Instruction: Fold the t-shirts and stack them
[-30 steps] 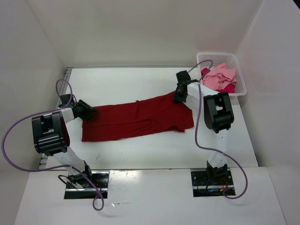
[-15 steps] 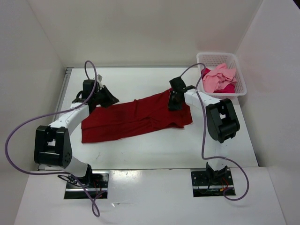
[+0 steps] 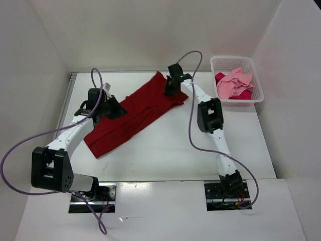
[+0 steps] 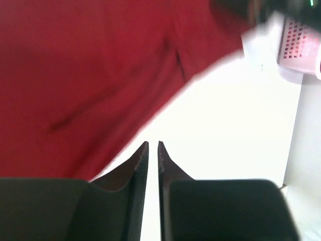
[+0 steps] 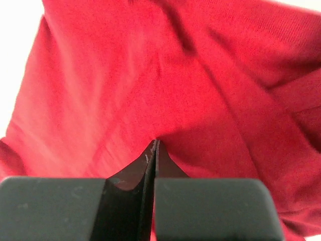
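A dark red t-shirt (image 3: 131, 114) lies slanted across the table, from near left to far centre. My right gripper (image 3: 172, 89) is shut on its far end; in the right wrist view red cloth (image 5: 165, 85) fills the frame and bunches at the closed tips (image 5: 154, 142). My left gripper (image 3: 114, 108) hovers at the shirt's left edge. Its jaws (image 4: 152, 144) stand a narrow slit apart, with only white table showing between them and the shirt (image 4: 85, 75) beside them. A light pink t-shirt (image 3: 234, 83) and a crimson-pink one (image 3: 246, 94) lie crumpled in the basket.
The white mesh basket (image 3: 256, 95) stands at the far right corner against the wall, and also shows in the left wrist view as the basket (image 4: 301, 45). White walls close in the table on three sides. Purple cables loop over both arms.
My right gripper has dragged the shirt's right end back and to the left, turning the shirt from level to slanted. My left gripper swung to the shirt's far-left edge and narrowed its jaws.
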Tool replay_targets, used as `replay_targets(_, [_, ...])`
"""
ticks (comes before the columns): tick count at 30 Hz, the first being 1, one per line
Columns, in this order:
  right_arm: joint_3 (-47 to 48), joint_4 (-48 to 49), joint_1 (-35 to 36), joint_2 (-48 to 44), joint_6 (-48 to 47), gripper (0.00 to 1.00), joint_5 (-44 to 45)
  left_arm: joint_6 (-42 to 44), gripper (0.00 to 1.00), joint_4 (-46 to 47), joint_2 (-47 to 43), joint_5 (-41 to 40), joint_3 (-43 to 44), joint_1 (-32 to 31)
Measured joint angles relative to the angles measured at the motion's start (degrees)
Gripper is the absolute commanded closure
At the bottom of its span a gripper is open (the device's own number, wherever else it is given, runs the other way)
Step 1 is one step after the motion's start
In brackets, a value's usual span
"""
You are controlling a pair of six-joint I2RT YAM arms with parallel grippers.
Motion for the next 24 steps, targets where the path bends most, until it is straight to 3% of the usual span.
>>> replay_targets(3, [28.02,-2.43,0.07,15.69,0.28,0.99,-1.53,-0.13,0.77,-1.09,-3.21,0.22,-1.60,0.00])
replay_targets(4, [32.06,-2.29,0.07,17.99,0.68,0.96,-2.47,-0.20,0.76,-1.66,-4.04,0.28,-2.16,0.00])
replay_targets(5, [33.62,-3.43,0.09,18.56,1.33,0.92,-3.37,-0.24,0.75,-2.36,-4.83,0.26,-2.73,-0.02])
replay_targets(6, [34.69,-5.18,0.22,18.64,1.62,0.81,-3.87,-0.28,0.71,-2.99,-5.42,0.26,-3.15,-0.04])
replay_targets(8, [37.51,-8.00,0.74,18.56,1.33,0.68,-4.07,-0.31,0.69,-3.96,-6.19,0.24,-3.67,-0.07])
replay_targets(9, [38.03,-8.72,1.25,17.42,0.90,0.54,-4.04,-0.35,0.67,-4.28,-6.40,0.24,-3.89,-0.09])
replay_targets(10, [37.51,-9.22,1.75,16.17,0.70,0.49,-4.13,-0.37,0.64,-4.57,-6.47,0.24,-4.00,-0.09])
replay_targets(12, [32.00,-9.64,3.15,10.08,-0.66,0.39,-3.82,-0.44,0.58,-4.90,-6.47,0.24,-4.02,-0.09])
replay_targets(14, [21.11,-7.78,4.66,0.90,-1.66,0.43,-3.74,-0.48,0.55,-4.79,-6.47,0.17,-4.02,-0.09])
replay_targets(15, [14.12,-6.64,5.51,-5.01,-1.86,0.69,-4.09,-0.48,0.55,-4.70,-6.47,0.15,-4.02,0.20])
replay_targets(16, [6.12,-3.93,6.40,-11.08,-1.97,0.85,-5.03,-0.48,0.54,-4.72,-6.45,0.22,-4.02,0.46])
replay_targets(17, [-1.07,-1.53,7.34,-16.65,-1.75,0.95,-6.01,-0.42,0.53,-4.76,-6.43,0.24,-3.96,0.96])
replay_targets(18, [-9.01,0.74,8.46,-22.67,-0.72,1.00,-7.21,-0.33,0.55,-4.79,-6.43,0.37,-3.82,2.05])
replay_targets(21, [-28.30,8.66,13.25,-34.84,2.64,0.92,-10.40,-0.07,0.60,-4.74,-6.01,0.39,-2.82,6.01])
replay_targets(22, [-32.89,10.93,15.52,-36.37,4.11,0.72,-11.69,0.07,0.61,-4.74,-5.62,0.35,-2.21,7.39])
replay_targets(24, [-38.12,15.17,19.47,-35.43,7.32,0.51,-13.84,0.48,0.61,-4.61,-4.50,0.20,-0.79,9.46])
